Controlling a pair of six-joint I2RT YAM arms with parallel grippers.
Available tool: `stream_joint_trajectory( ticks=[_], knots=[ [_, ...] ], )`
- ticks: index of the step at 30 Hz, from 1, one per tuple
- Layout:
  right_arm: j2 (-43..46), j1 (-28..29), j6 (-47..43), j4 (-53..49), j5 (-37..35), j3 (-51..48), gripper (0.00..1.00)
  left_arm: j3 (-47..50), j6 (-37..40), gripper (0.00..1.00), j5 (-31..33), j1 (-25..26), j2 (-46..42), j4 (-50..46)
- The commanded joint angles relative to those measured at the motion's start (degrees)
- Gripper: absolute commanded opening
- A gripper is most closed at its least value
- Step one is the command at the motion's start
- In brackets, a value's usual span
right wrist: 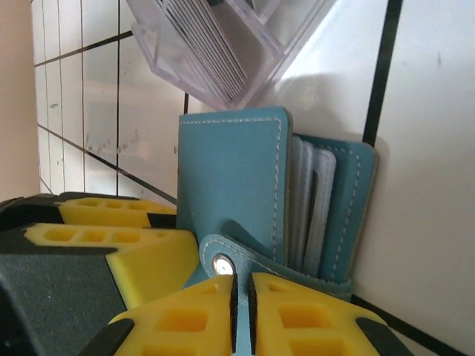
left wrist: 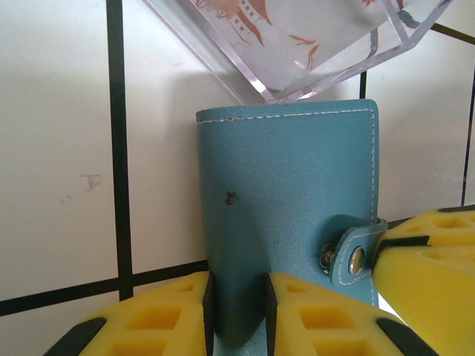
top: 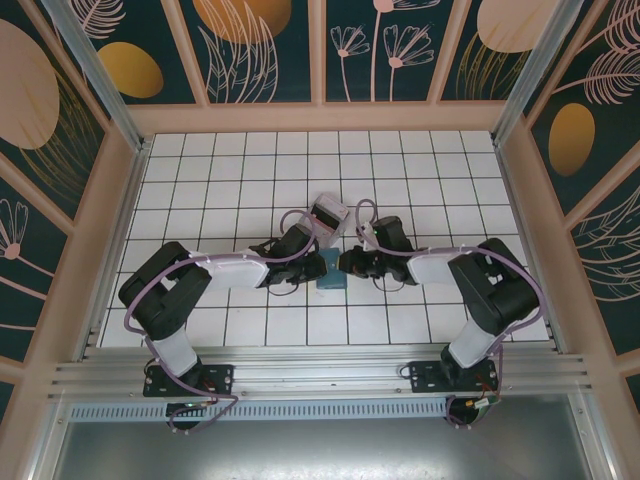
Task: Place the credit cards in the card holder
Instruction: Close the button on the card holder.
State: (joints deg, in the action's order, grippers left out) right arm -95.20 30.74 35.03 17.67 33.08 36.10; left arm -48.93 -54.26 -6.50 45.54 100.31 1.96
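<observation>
Tiled table [top: 200,180], clear box [right wrist: 152,44] holding cards [right wrist: 208,48], left tool [left wrist: 237,300], right tool [right wrist: 241,300] both pinching card holder [left wrist: 289,193]

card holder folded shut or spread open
Folded, not spread: the card holder has its front cover over the back one, slightly ajar, pale inner pockets showing between. Whether the snap is fastened, cannot tell.

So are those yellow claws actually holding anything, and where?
Both hold the card holder: left gripper clamps its near edge, right gripper pinches its snap strap.

Black-white arms [top: 225,270], lilac cables [top: 131,305]; yellow tool fingers [left wrist: 148,319], black edging.
</observation>
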Motion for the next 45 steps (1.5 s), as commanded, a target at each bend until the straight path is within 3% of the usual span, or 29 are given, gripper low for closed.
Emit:
stream_joint_trajectory(
  ticks=[1, 18, 45],
  knots=[
    [-1.53, 1.29, -0.30, 0.54, 0.52, 1.89, 0.17, 1.12, 0.47, 0.26, -2.02, 1.54, 4.24, -3.98],
    [-5.43, 2.66, -2.81, -6.60, -3.76, 5.81, 0.16, 0.77, 0.18, 0.26, -0.59, 2.43, 1.72, -4.83],
    [-10.60, 8.71, -9.79, -29.58, -17.15, 16.36, 0.13, 1.55, 0.47, 0.22, -0.11, 2.43, 3.66, -2.57]
  ],
)
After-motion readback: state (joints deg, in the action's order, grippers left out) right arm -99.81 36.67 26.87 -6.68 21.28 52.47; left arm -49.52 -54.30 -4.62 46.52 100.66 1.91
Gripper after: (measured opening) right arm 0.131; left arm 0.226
